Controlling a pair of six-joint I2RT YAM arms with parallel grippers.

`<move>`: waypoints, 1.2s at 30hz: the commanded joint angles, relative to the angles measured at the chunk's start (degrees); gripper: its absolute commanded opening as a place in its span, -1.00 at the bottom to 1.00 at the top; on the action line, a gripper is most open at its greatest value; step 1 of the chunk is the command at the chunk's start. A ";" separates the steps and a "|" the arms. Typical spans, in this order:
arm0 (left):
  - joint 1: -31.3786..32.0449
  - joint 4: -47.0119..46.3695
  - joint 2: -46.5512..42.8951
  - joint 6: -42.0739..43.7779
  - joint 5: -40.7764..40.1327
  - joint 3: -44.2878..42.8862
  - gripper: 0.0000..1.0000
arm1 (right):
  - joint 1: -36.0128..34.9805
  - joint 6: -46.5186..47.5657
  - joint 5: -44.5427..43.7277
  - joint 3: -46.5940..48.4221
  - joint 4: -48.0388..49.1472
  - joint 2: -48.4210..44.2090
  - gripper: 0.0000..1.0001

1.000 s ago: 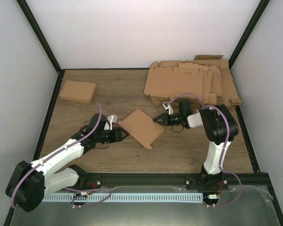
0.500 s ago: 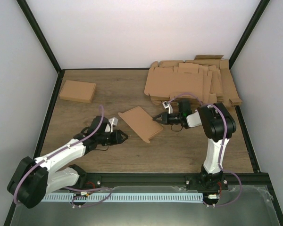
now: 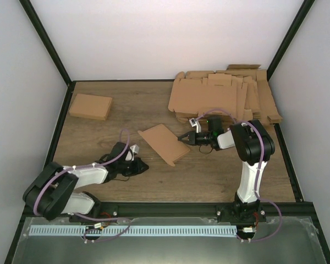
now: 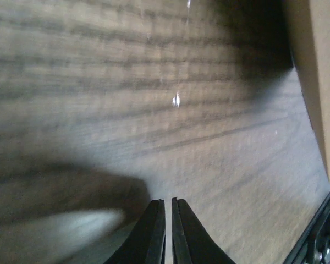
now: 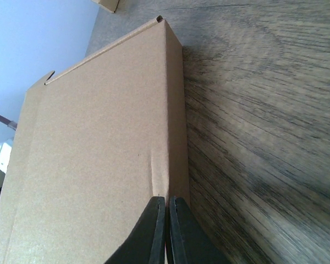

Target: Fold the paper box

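Paper box (image 3: 164, 144), brown cardboard: runs left from our right gripper (image 3: 182, 140), pinched on its edge.
Left gripper (image 3: 144, 165): closed, empty, nearby.

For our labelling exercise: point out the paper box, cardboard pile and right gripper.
paper box (image 3: 165, 143): top view, top panel's middle.
cardboard pile (image 3: 209, 99): top view, topmost sheet.
right gripper (image 3: 181, 141): top view, between its fingertips.

The left arm (image 3: 85, 177) and right arm (image 3: 246, 186) have white links, black joints, looping purple cables (image 3: 260, 175), and tapered black fingers (image 4: 153, 234).
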State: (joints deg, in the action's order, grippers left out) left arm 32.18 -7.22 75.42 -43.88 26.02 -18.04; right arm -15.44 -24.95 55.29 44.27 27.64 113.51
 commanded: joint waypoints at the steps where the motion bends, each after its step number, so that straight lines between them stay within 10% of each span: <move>1: -0.11 -15.55 6.33 -1.18 0.83 -1.31 -0.92 | 0.14 0.70 -8.44 -0.90 -6.88 3.52 -0.95; 16: -0.11 -29.51 20.54 -2.19 3.75 -12.15 -0.92 | -0.76 2.04 -7.94 -0.74 -8.32 2.10 -0.89; 36: 3.37 -19.96 21.79 1.77 4.72 -17.11 -0.93 | -9.06 9.35 -19.79 7.54 -21.57 -4.15 -0.61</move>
State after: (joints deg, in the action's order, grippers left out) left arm 35.00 -29.02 96.09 -44.07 29.91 -34.30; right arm -23.20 -17.34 37.74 49.91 10.79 109.16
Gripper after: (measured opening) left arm 0.040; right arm 0.187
